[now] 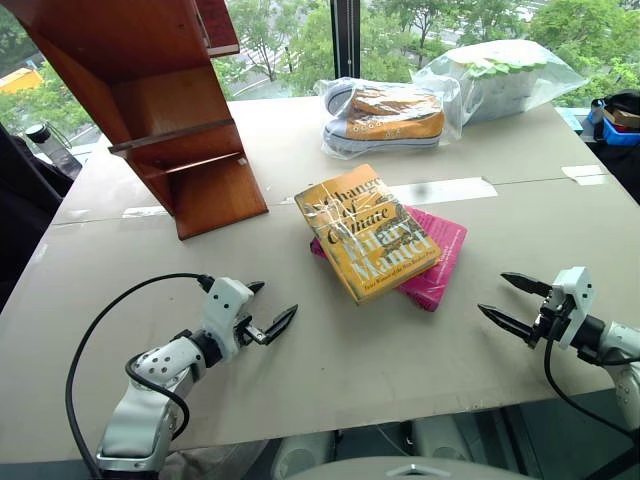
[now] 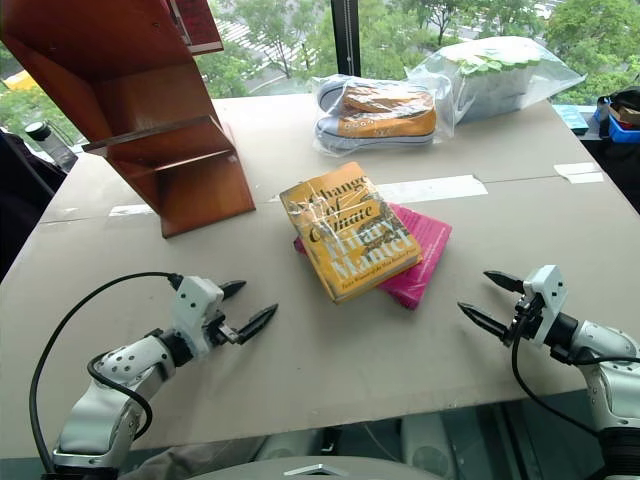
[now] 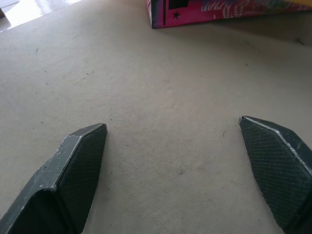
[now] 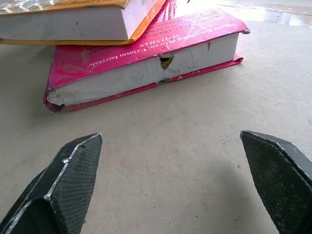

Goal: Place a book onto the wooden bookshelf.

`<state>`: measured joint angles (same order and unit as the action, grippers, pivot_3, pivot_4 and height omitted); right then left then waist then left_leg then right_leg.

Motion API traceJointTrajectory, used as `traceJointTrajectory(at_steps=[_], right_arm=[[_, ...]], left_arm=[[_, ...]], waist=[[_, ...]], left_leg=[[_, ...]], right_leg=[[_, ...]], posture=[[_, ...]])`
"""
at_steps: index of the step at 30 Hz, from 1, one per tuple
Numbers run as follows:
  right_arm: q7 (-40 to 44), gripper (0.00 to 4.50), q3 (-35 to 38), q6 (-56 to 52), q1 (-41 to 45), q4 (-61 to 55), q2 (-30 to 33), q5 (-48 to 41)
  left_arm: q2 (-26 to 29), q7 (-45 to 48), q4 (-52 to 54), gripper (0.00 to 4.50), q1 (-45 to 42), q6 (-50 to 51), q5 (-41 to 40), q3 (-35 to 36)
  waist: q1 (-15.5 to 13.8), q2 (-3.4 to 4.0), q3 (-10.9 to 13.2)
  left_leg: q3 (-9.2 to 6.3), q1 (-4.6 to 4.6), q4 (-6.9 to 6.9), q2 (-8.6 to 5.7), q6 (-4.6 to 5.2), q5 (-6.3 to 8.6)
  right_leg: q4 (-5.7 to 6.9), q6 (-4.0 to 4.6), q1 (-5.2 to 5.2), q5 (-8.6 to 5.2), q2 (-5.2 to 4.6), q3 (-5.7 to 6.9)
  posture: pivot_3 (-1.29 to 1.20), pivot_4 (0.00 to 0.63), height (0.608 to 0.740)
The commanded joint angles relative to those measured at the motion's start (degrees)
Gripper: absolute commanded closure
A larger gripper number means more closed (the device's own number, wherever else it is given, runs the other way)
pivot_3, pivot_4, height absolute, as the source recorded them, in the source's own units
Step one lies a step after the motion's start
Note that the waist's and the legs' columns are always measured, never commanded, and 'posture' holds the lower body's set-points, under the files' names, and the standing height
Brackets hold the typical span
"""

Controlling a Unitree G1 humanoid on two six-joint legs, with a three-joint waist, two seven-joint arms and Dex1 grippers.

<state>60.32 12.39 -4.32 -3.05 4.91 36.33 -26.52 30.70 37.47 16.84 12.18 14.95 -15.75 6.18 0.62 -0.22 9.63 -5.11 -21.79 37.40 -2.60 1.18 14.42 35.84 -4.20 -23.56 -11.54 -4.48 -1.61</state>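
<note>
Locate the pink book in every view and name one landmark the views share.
Left eye: pink book mid-table, under the yellow book.
Right eye: same, centre.
Left wrist: pink corner at the top.
Right wrist: upper middle, under the yellow book.
Shared landmark: the grey table.

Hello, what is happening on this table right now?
Nothing is held yet. The thick yellow-orange hardback book lies on a slimmer pink book mid-table, apart from the reddish-brown wooden bookshelf. The left gripper and right gripper hover on either side of the books, jaws open.
</note>
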Motion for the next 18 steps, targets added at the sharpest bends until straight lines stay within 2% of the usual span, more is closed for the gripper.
traceJointTrajectory(at_steps=[1, 18], right_arm=[[1.2, 0.0, 1.9, 0.5, 0.9, -0.9, 1.4, -0.9], [3.4, 0.0, 1.3, 1.8, 3.6, 2.7, 2.3, -0.2]], left_arm=[[-0.4, 0.6, 1.7, 0.04, 2.4, -0.1, -0.1, -1.4], [-1.2, 2.6, 4.1, 0.04, 4.5, -1.0, -3.2, -0.9]], waist=[[0.0, 0.0, 0.0], [-0.1, -0.03, 0.0]], left_leg=[[0.0, 0.0, 0.0, 0.0, 0.0, 0.0], [0.0, -0.02, 0.0, -0.01, 0.0, 0.0]], right_leg=[[0.0, 0.0, 0.0, 0.0, 0.0, 0.0], [-0.02, 0.0, -0.01, 0.0, -0.01, 0.01]], posture=[[0.0, 0.15, 0.74], [0.0, 0.15, 0.74]])
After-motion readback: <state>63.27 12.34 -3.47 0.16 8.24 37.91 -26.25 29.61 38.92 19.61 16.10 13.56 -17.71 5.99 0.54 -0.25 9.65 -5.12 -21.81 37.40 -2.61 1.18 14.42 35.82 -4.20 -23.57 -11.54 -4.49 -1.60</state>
